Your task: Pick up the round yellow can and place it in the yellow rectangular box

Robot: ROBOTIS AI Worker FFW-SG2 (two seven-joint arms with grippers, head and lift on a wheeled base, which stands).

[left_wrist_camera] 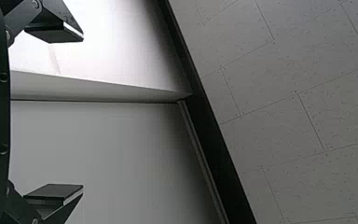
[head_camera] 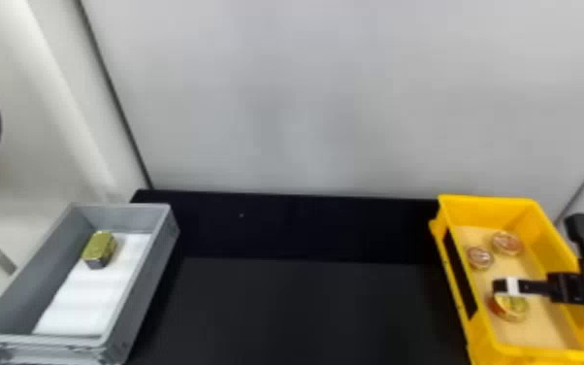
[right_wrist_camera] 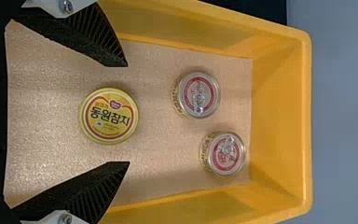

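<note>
Three round cans sit lid up in the yellow box (right_wrist_camera: 307, 116), the wanted yellow can (right_wrist_camera: 109, 115) among them, lying flat on a pale liner (right_wrist_camera: 158, 144) that probably keeps the cans from sliding. The right pincer (right_wrist_camera: 127, 114) holds nothing; its fingers are spread, one to each side of the yellow can with a gap at both, presumably so they can either close on it or lift clear. The can already being where the task wants it, lifting clear seems likelier. Two smaller cans, one (right_wrist_camera: 199, 94) beside the other (right_wrist_camera: 226, 154), lie farther into the box, leaving room for the fingers.

The right wrist view gives the yellow can's whole printed lid and the smaller cans' pull tabs; in the head view, a white-banded finger crosses above the can and hides part of it. The head view adds the black counter (head_camera: 305, 310) and, on the robot's left, a grey box (head_camera: 39, 286) with a gold block (head_camera: 99, 247) on a white sheet (head_camera: 85, 301). The left wrist view adds ceiling tiles (left_wrist_camera: 307, 116) beyond the left pincer (left_wrist_camera: 82, 113), its fingers wide apart and empty, apparently waiting.
</note>
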